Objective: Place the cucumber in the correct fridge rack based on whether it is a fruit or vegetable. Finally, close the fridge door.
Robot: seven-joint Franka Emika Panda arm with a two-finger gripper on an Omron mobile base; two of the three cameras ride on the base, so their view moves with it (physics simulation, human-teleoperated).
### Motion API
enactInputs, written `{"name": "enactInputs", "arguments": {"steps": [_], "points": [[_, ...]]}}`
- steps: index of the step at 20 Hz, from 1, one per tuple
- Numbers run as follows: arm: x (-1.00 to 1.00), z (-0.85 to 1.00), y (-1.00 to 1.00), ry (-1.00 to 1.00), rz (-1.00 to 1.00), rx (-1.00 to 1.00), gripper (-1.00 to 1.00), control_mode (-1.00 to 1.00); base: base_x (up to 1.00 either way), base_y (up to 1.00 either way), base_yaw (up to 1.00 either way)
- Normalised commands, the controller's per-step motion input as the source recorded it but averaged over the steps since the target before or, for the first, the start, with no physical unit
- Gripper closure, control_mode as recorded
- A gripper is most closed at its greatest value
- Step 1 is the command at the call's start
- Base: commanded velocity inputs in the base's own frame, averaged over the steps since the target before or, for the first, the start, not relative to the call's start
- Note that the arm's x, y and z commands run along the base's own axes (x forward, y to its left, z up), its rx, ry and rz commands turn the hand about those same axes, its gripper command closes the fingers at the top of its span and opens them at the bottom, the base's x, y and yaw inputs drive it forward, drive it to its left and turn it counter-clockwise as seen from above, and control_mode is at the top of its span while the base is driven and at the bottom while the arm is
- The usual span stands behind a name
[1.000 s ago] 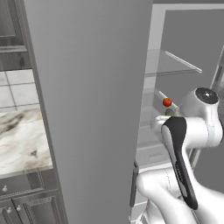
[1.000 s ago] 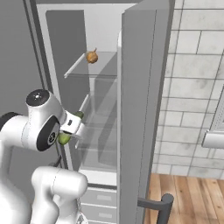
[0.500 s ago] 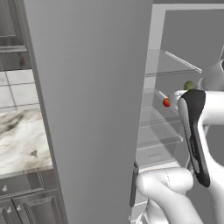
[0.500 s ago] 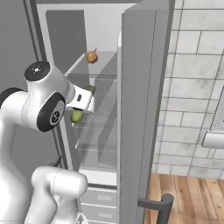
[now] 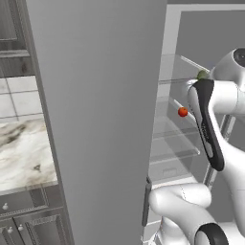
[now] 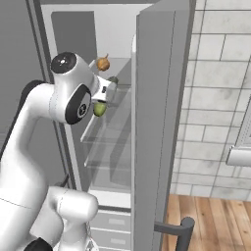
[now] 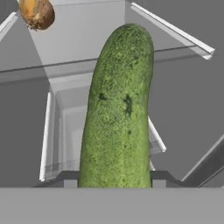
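Note:
My gripper (image 7: pixel 114 180) is shut on the cucumber (image 7: pixel 118 113), a dark green oblong that points away from the hand toward the fridge's back wall. From the right, the gripper (image 6: pixel 109 90) is inside the open fridge at the level of the upper glass shelf (image 6: pixel 122 87), and the cucumber's (image 6: pixel 99 109) lower end hangs beneath the hand. From the left, the cucumber's tip (image 5: pixel 202 74) peeks out past the arm. The fridge door (image 6: pixel 157 122) stands open, and the other, closed door shows as a wide grey panel in the left base view.
A brown onion-like item (image 6: pixel 103 63) sits on the upper shelf, and it (image 7: pixel 37 13) also shows at the top left of the hand view. A small red tomato (image 5: pixel 183 112) rests on a lower glass shelf. A dark bar handle (image 6: pixel 181 228) juts out low on the door.
The arm has lifted and reached forward, carrying the cucumber from the lower shelf level up to the upper shelf inside the fridge. The grip stays shut.

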Motion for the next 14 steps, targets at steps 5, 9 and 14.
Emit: {"name": "enactInputs", "arguments": {"steps": [5, 9, 14], "points": [[0.60, 0.33, -0.42, -0.03, 0.00, 0.00, 1.00, -1.00, 0.00, 0.00, 0.00], [0.75, 0.28, -0.24, 0.00, 0.00, 0.00, 1.00, -1.00, 0.00, 0.00, 0.00], [0.76, 0.13, -0.05, 0.00, 0.00, 0.00, 1.00, -1.00, 0.00, 0.00, 0.00]]}}
